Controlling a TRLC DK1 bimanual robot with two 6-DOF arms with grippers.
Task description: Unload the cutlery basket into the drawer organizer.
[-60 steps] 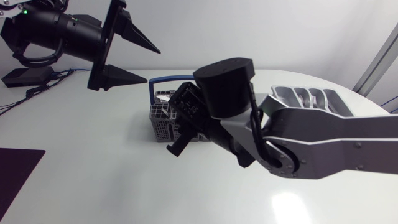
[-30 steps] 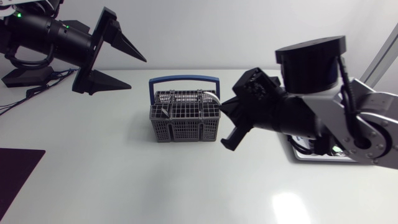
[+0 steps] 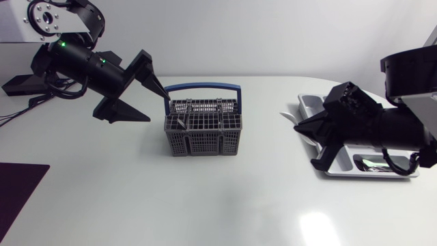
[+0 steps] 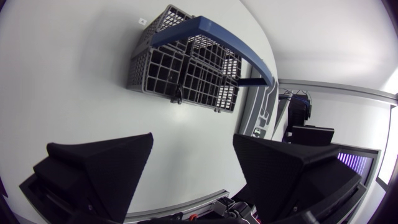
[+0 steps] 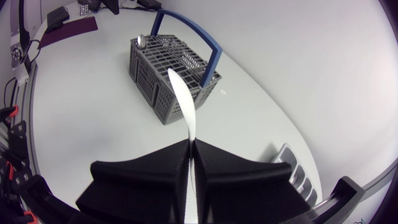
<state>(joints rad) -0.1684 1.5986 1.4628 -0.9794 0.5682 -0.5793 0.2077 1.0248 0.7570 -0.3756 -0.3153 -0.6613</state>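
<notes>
In the head view one grey cutlery basket (image 3: 203,126) stood just left of the frame's centre, its single blue handle (image 3: 202,87) arched upright over it. One drawer organizer (image 3: 307,102) lay at the right of the frame, well apart from the basket. Two arms were in view. The left arm came in from the upper left, and its left gripper (image 3: 157,109) hung just beside the basket's left end with the two wedge fingers spread wide and nothing between them. The tip of its upper finger sat close to the left foot of the handle. In the left wrist view the same gripper (image 4: 193,140) gaped with the basket (image 4: 186,68) ahead of it, beyond the fingertips. The right arm entered from the right edge and lay across the organizer, hiding most of its compartments. The right gripper (image 3: 304,128) pointed toward the basket from above the tray's left rim. In the right wrist view its fingers (image 5: 191,142) were pressed together on one slim pale piece of cutlery (image 5: 183,99), which stuck out straight ahead toward the basket (image 5: 171,68). One spoon bowl (image 5: 140,41) showed at the basket's far corner. One dark mat (image 3: 19,191) lay at the lower left of the head view.
</notes>
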